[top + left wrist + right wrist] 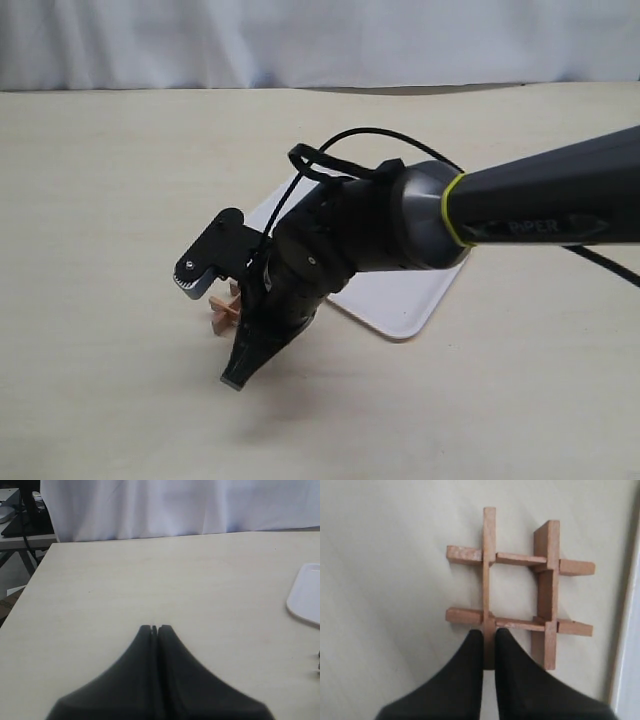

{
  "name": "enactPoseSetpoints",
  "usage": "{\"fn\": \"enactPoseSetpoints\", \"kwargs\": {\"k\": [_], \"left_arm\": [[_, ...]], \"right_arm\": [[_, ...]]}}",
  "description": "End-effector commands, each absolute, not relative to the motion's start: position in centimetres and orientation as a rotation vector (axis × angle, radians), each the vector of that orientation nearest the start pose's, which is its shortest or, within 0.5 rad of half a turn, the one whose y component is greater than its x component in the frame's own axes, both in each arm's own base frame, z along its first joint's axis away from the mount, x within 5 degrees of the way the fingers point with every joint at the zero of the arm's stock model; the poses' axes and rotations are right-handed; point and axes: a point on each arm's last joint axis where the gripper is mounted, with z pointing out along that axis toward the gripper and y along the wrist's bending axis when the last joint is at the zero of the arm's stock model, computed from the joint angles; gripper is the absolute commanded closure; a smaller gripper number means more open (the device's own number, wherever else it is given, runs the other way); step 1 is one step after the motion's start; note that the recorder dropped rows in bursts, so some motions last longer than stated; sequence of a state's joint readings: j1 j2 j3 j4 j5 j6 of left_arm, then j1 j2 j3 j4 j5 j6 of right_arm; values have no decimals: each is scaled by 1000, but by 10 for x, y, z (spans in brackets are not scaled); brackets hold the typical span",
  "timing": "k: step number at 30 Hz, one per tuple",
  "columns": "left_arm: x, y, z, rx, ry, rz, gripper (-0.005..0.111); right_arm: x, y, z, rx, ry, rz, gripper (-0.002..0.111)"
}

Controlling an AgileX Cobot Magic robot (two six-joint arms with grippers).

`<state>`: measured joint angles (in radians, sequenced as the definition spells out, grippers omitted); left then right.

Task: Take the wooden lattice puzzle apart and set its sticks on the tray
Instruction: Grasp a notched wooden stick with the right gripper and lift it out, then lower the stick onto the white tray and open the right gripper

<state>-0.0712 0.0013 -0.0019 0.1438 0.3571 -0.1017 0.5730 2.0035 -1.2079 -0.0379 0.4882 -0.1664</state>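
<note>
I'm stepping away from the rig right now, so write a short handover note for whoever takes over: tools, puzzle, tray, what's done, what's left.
Left tool: shut, empty, over bare table.
Right tool: closed on the end of one stick of the wooden lattice puzzle.
Puzzle: all four sticks interlocked, lying on the table beside the tray, not on it.
Done: nothing separated; no stick on the visible part of the tray (the arm hides some of it).
Left: pull out all four sticks and place them on the tray.
</note>
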Motion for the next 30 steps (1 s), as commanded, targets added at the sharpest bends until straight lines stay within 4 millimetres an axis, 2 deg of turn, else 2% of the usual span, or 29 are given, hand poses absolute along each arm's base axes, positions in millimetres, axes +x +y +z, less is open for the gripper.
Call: {"fn": "enactPoseSetpoints", "kwargs": {"k": [1,9,13,16,22,26,30], "left_arm": [[54,0,182,66,1827,15,107],[54,0,182,66,1827,15,107],[54,0,182,66,1827,15,107],[54,0,182,66,1827,15,107],[54,0,182,66,1827,15,107],[54,0,182,66,1827,15,107],[54,0,182,66,1827,15,107]], "right_arm": [[329,209,161,-1017,2499,87,104],[324,198,218,-997,2347,58,104],[336,174,225,-905,2353,-1,104],[353,144,217,-781,2416,-38,104],[376,90,176,-548,2580,-77,104],[380,66,165,-365,2653,-76,104],[381,61,157,-350,2691,-86,104]]}}
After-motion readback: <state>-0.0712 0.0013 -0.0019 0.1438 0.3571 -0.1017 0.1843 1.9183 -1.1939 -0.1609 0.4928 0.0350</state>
